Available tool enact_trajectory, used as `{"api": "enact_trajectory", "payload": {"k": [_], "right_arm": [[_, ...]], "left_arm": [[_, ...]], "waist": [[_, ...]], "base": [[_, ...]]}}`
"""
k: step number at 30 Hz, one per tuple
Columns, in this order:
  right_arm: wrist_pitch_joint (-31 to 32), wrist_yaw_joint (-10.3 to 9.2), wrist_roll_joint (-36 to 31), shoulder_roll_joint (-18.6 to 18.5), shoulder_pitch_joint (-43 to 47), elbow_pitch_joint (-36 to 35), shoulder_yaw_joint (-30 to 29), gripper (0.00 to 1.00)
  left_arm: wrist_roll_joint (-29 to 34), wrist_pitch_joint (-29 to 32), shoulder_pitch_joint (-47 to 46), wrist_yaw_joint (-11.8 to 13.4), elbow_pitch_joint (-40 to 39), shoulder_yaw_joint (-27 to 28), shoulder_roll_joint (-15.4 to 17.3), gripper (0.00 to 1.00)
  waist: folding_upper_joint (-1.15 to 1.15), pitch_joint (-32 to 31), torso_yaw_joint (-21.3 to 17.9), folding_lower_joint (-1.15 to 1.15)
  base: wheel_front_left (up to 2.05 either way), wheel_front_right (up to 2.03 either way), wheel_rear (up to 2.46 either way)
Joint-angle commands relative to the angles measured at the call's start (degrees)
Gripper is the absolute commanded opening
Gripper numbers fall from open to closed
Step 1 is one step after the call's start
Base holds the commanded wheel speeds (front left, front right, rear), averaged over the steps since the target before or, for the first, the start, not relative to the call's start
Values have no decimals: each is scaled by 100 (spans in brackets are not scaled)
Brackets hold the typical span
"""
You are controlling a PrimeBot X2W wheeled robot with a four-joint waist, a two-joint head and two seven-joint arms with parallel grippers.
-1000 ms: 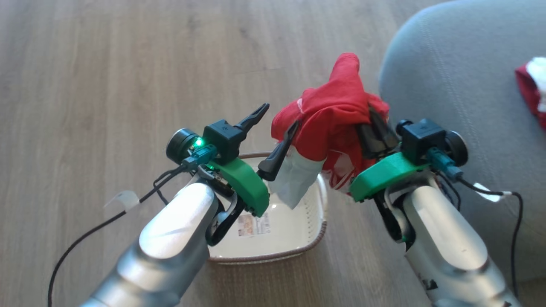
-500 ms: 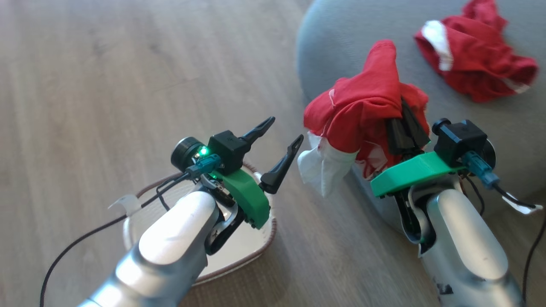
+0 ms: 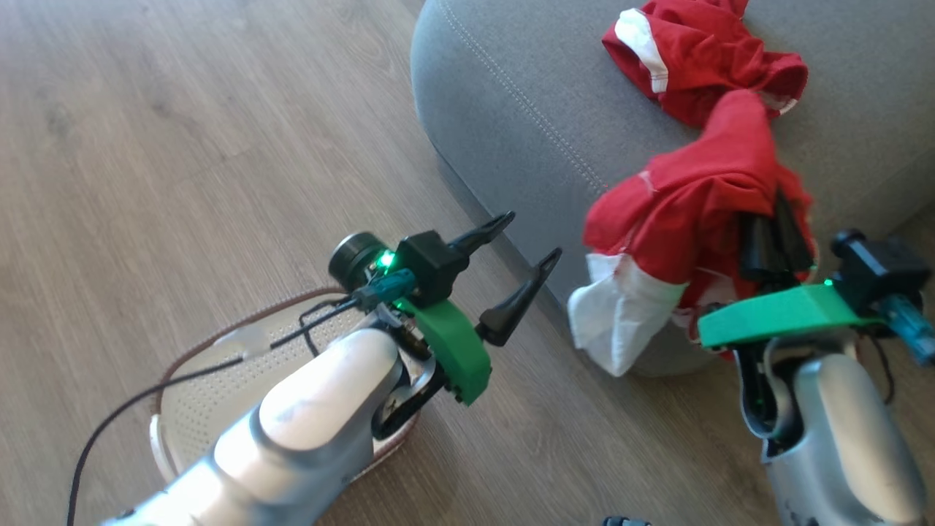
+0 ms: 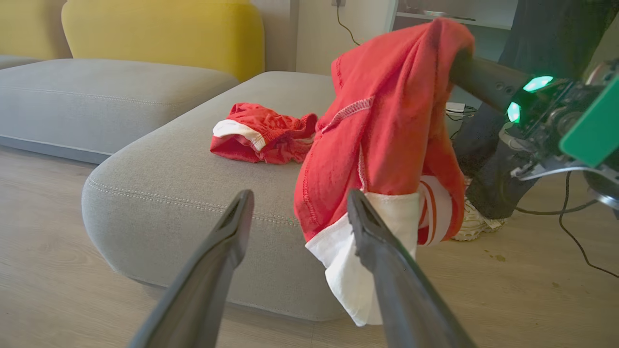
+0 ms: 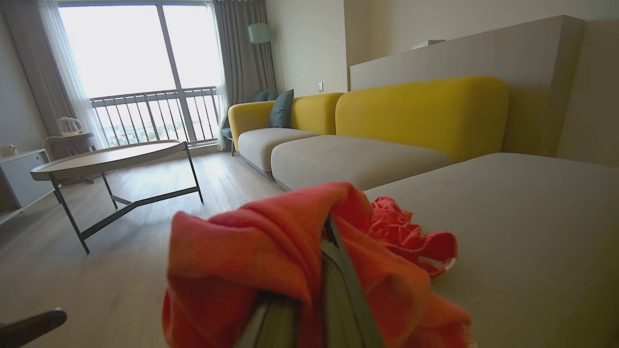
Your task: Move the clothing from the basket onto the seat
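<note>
right jaws buried in clothing [image 3: 679,212], basket [image 3: 191,416] part-hidden

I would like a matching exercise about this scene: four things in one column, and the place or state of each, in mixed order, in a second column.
Column one:
1. left gripper
2. right gripper
3. basket
4. loose garment

Column two:
a. lies on the seat
b. stands on the floor
c. fingers open, empty
d. shut on the held garment

Pairs: 1-c, 2-d, 3-b, 4-a.
</note>
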Motion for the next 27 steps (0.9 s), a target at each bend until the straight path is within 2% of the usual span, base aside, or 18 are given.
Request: {"api": "enact_trajectory", "payload": {"k": [1, 7, 16, 21, 27], "right_arm": [[-28, 40, 26, 52, -36, -354, -24, 0], [-28, 40, 150, 52, 167, -695, -197, 0], [-28, 40, -210, 53, -360, -509, -501, 0], [-28, 40, -475, 50, -1090, -204, -761, 0], [-28, 40, -728, -216, -2021, 261, -1048, 0]], "left_arm": [[-99, -52, -436, -36, -152, 67, 41, 100], [-275, -53, -588, -36, -291, -114, 181, 100], [-266, -54, -656, -36, -647, -243, 492, 100], [-220, -46, -753, -33, -882, -241, 743, 100], [-131, 163, -909, 29, -1356, -216, 1038, 100]], "waist": [[0, 60, -35, 0], [0, 217, -40, 0], [0, 664, -32, 0], [0, 1076, -26, 0], [0, 1634, 92, 0]], "base": [[0, 0, 0], [0, 0, 0], [0, 0, 0], [0, 0, 0], [0, 0, 0]]}}
